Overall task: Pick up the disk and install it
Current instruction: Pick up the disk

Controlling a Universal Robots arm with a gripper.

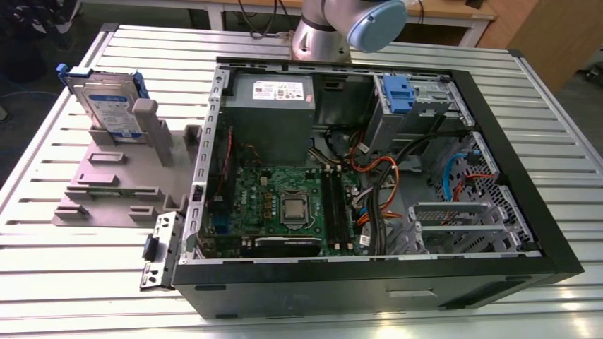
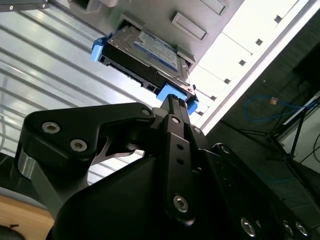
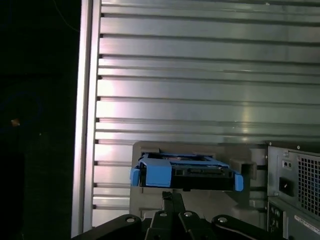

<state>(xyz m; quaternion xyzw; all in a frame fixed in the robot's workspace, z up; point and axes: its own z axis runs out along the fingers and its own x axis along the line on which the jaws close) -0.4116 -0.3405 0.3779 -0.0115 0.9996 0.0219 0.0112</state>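
The disk (image 1: 106,106), a silver drive with a white-and-blue label in a blue carrier bracket, stands on edge in the grey holder (image 1: 113,180) at the exterior view's left. In both wrist views my gripper (image 2: 172,102) (image 3: 172,196) hangs a short way off the disk (image 2: 147,50) (image 3: 185,172), lined up with its blue edge and not touching it. The black fingertips sit pressed together with nothing between them.
An open black computer case (image 1: 368,282) lies on the slatted metal table (image 1: 75,282), right of the holder. Inside are a motherboard (image 1: 282,205), cables and a drive bay with a blue carrier (image 1: 397,95). The case's rear panel (image 3: 295,185) is beside the holder.
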